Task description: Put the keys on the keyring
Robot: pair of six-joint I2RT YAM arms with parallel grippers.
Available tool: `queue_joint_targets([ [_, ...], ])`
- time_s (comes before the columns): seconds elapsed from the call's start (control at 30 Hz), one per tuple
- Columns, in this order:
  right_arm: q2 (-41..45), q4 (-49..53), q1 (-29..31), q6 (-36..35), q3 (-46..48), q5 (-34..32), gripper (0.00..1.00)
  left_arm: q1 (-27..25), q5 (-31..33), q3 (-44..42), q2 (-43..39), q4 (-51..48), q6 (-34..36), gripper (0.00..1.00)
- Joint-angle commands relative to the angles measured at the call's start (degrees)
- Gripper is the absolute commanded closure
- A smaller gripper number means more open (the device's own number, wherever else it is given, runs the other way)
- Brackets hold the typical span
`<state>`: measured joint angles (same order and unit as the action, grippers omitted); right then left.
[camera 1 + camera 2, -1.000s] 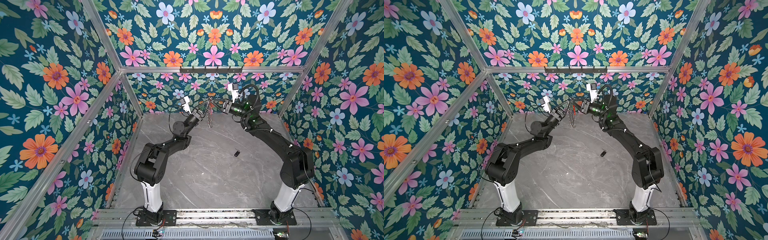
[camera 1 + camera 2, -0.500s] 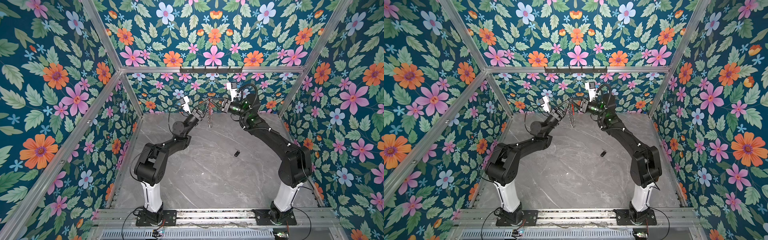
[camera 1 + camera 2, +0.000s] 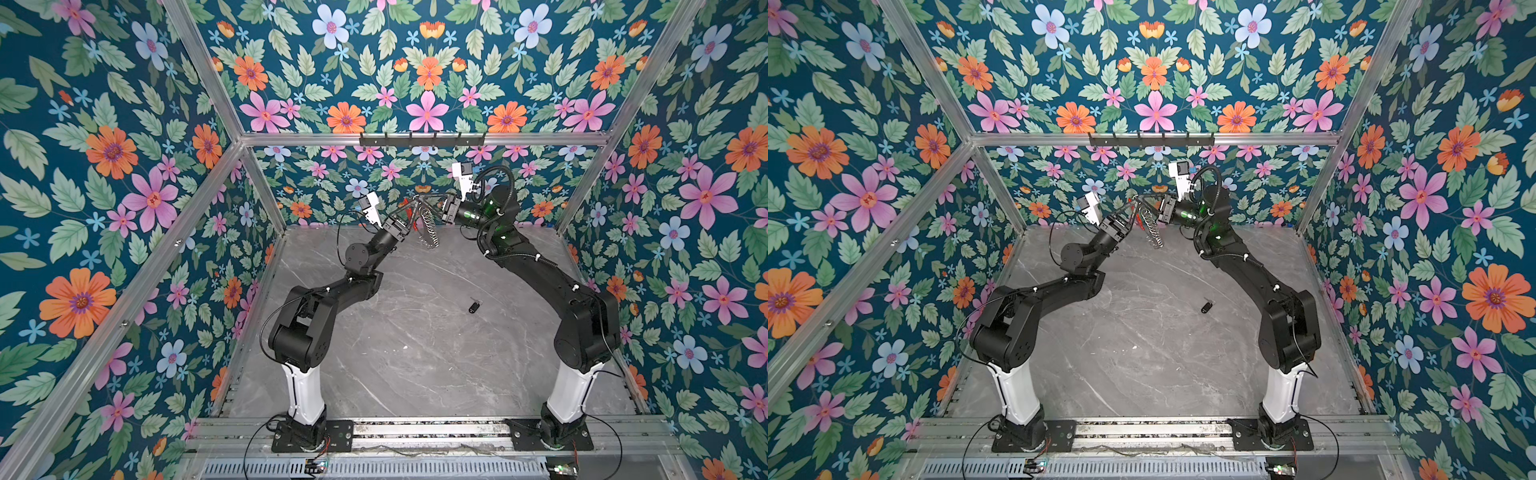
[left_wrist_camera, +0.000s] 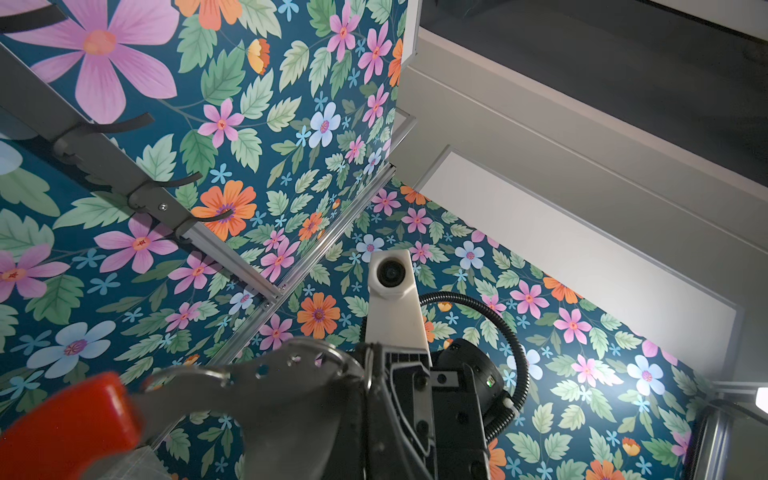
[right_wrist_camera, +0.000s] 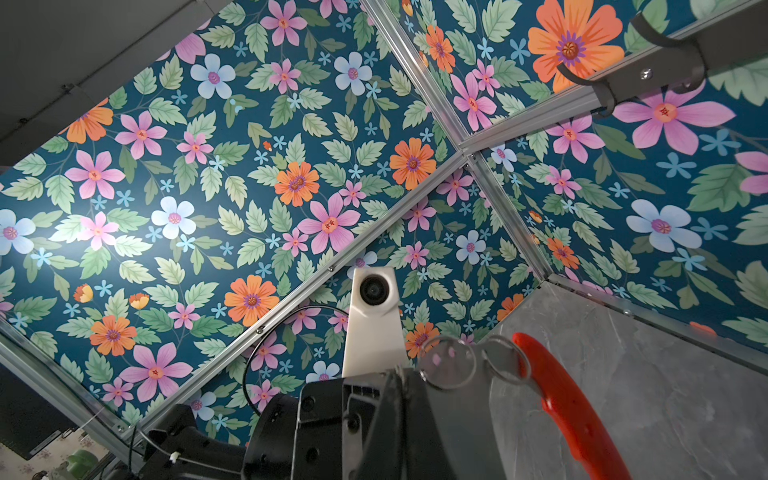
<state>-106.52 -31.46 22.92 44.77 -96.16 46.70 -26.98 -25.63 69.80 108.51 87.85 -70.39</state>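
While both arms are raised toward the back wall, the left gripper [image 3: 409, 210] [image 3: 1128, 212] and the right gripper [image 3: 434, 200] [image 3: 1152, 202] meet in the air with the keyring [image 3: 428, 230] [image 3: 1152, 230] between them, below the hook rail [image 3: 422, 140].

Right gripper: jaws closed tight on one side of the keyring. The right wrist view shows it [image 5: 397, 376] pinching the metal just beside two steel loops [image 5: 449, 361]. From there the red bar [image 5: 569, 403] curves away over the grey table [image 5: 644, 395].

Left gripper: jaws likewise closed on the opposite side of the keyring. In the left wrist view its fingertips [image 4: 370, 374] sit on the edge of the perforated metal band [image 4: 270, 374]. The red bar [image 4: 70, 419] appears blurred at the near end of that band.

Keyring: held clear of the table by both grippers. In both top views a cluster of its steel loops hangs down between the two wrists. The exact spot where each jaw bites is too small to tell in the top views.

Fob [image 3: 473, 306] [image 3: 1205, 306]: lies flat on the table [image 3: 415, 353], well apart from the keyring and from both grippers. It rests toward the right arm's side, in front of the raised wrists, and neither arm touches it. Its small metal loop points toward the back wall.
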Motion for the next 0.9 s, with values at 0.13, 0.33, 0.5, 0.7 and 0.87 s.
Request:
queue_joint_targets([
  [0.13, 0.13, -0.68, 0.29, -0.03, -0.65, 1.64, 1.00, -0.09, -1.82, 0.26, 0.01, 1.97, 0.34, 1.00],
  [0.33, 2.07, 1.89, -0.22, -2.82, 0.69, 0.81, 1.00, 0.15, -1.97, -0.56, 0.05, 1.82, 1.55, 1.00],
  [0.5, 4.99, 11.17, -0.85, -12.11, 1.63, 0.46, 1.00, 1.82, -5.77, -4.74, -2.32, -0.09, 9.51, 0.82],
  [0.7, 9.44, 29.06, -1.05, -32.38, 2.13, -1.10, 1.00, 7.01, -24.15, -5.97, -8.06, -17.15, 28.25, 0.77],
  [0.87, 10.96, 39.99, -0.60, -44.44, 1.52, -5.15, 1.00, 7.77, -35.55, 4.39, -10.52, -49.15, 48.12, 0.76],
])
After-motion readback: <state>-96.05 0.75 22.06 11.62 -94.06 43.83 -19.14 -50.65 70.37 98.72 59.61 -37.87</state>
